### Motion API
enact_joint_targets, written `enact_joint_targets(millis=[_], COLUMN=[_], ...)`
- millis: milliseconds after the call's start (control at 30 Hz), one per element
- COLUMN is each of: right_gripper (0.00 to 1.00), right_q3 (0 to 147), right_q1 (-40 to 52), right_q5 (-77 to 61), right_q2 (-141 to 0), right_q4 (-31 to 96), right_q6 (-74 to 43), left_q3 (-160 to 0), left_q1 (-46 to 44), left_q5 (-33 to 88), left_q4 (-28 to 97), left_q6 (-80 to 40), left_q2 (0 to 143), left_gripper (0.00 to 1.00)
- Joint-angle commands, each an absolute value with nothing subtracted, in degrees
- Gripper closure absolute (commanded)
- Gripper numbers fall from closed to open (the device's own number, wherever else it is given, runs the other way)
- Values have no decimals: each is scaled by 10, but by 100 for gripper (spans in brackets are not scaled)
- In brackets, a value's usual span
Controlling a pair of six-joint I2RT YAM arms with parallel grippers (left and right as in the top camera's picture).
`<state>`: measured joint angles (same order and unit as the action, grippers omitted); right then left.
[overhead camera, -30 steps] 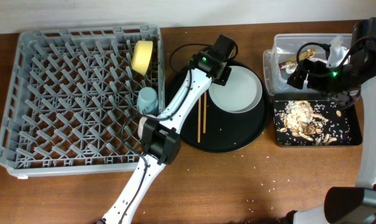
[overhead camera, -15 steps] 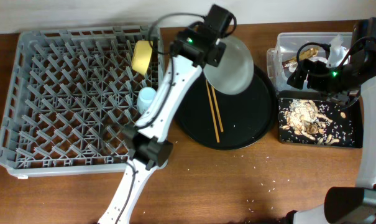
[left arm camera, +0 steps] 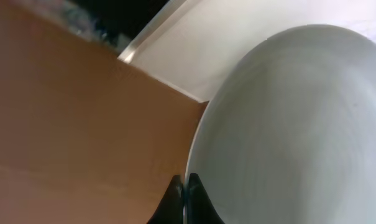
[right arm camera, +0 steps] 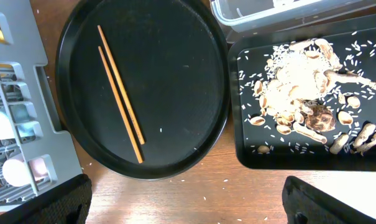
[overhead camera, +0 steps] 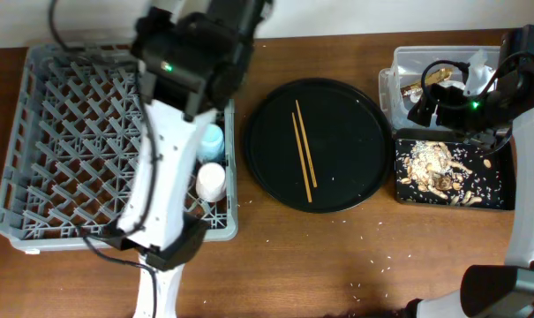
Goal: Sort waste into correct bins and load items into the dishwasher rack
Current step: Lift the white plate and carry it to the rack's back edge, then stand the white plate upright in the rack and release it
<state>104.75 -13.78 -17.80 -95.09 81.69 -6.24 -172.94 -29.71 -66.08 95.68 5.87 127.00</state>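
Bright, even light from above; shadows on the desk (overhead camera: 337, 256) are soft and short. The left wrist view is close and hazy: the plate (left arm camera: 287, 124) at 3 o'clock is unfocused, with a dark patch near 12 o'clock. The right wrist view is sharp.

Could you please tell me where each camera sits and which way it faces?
Overhead: above the table, looking straight down on dishwasher rack, round black tray, both arms.
Left wrist: on the left arm, facing the plate close up; the left gripper pinches its rim.
Right wrist: held high, looking down on chopsticks and food scraps; right gripper open at the bottom corners.
Shared: overhead and right wrist both show chopsticks on that tray.
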Motion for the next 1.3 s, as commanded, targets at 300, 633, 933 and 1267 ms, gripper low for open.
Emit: enact_joint_targets(millis=[300,633,933,1267], right_gripper=[2,1,2,2], right_q3=[1053,1053,1053,1053], right_q1=[-135,-135,-135,-135], right_q5=[-173,-173,-173,-173], right_q2=[-943,-943,-943,-943], right_q4=[817,817,817,817], right_q6=[-64,-64,-64,-64], left_q3=[-1421,-1253,-1229,-1222], left_q1=[-118,-117,-114,-130], left_q5=[-542,-518,-518,-581], left_q4=[545,353,321,304], left_q6=[299,299,299,304], left_q2=[1266,1266,1266,1266], left_gripper=[100,100,100,100])
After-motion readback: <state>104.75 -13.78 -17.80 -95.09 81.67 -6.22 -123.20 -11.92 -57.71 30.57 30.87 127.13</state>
